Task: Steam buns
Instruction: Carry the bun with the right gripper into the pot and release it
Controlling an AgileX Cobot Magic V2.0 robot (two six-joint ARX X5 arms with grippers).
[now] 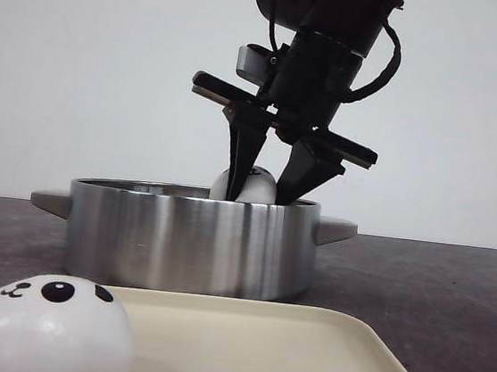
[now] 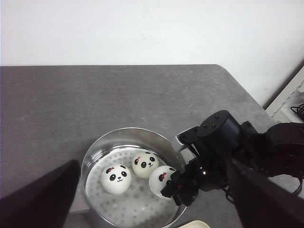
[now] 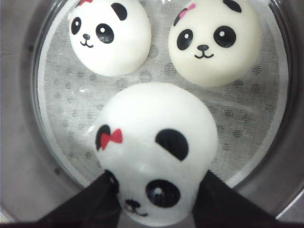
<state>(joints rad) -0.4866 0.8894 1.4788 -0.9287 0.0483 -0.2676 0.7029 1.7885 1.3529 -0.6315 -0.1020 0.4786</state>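
On the left, one bun (image 1: 44, 324) sits on the cream tray (image 1: 301, 354) nearest me. Behind it stands the steel pot (image 1: 190, 240), with two buns (image 3: 110, 35) (image 3: 214, 42) resting on its perforated liner. The right gripper (image 1: 266, 188) reaches into the pot, fingers clamped on a third bun (image 3: 156, 152) (red bow showing). The left gripper's (image 2: 142, 209) state I cannot tell.
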